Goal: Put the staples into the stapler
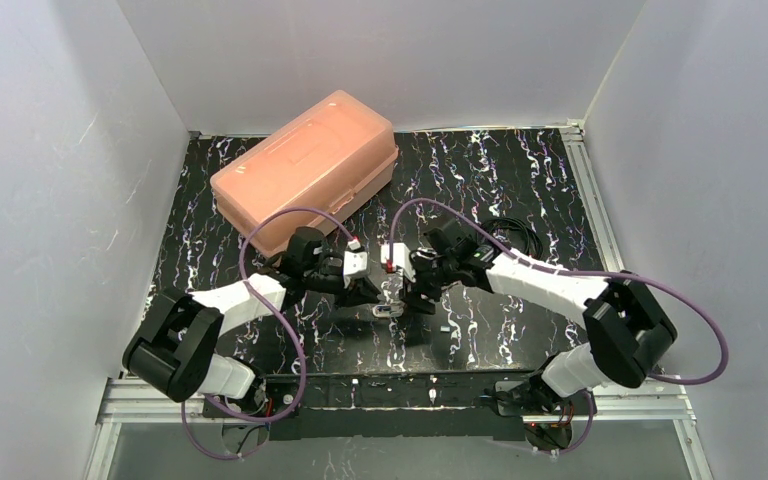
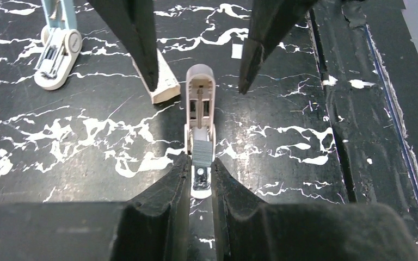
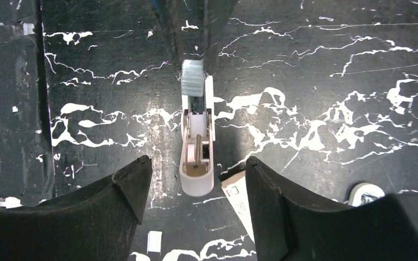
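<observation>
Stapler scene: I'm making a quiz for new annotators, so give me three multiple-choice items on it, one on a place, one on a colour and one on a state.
1. Where does the stapler lie?
A. Inside the lidded box
B. On the black marbled table, between the two arms' fingers
C. On an arm's base

2. What colour is the lidded box at the back?
A. Peach-orange
B. Green
C. Blue

3. How is the right gripper?
A. Shut on the stapler
B. Open, one finger on either side of the stapler's end
C. Out of view

Answers:
1. B, because the top view shows it on the table where both arms meet.
2. A, because the box is a translucent peach-orange.
3. B, because its wrist view shows a gap on each side of the stapler, while the left gripper holds a strip of staples over the other end.
</observation>
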Tool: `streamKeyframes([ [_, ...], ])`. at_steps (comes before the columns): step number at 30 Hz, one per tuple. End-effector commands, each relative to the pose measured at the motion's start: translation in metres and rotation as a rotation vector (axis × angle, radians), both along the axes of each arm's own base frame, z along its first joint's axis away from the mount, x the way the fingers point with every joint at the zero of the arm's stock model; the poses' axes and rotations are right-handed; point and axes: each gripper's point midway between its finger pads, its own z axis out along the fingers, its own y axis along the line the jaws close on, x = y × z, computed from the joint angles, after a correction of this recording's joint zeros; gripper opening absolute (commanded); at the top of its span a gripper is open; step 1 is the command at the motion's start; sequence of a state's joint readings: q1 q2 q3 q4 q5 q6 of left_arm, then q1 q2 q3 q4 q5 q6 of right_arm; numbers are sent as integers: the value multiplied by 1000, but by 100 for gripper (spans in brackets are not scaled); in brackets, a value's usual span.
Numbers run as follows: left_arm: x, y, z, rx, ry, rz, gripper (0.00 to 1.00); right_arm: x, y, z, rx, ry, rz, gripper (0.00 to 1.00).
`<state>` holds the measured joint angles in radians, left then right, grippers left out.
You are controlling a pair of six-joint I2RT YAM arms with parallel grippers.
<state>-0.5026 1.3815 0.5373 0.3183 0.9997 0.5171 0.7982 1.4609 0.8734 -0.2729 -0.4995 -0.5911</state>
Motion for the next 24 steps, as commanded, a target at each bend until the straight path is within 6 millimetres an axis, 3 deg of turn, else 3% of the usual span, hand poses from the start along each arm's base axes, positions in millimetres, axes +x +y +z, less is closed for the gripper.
streamKeyframes([
  [1,-11,-7,-3,21,-50,-45,0,16,-5,36,81,-66,-5,71],
  [6,-12,-10,-13,50,-58,-51,0,39,-26,53,135,-82,-87,70],
  [11,-13,-9,-23,74,-71,-58,0,51,-38,54,144,-88,-135,69],
  [24,-7,-13,-31,104,-48,-36,0,58,-48,46,139,-82,-171,69],
])
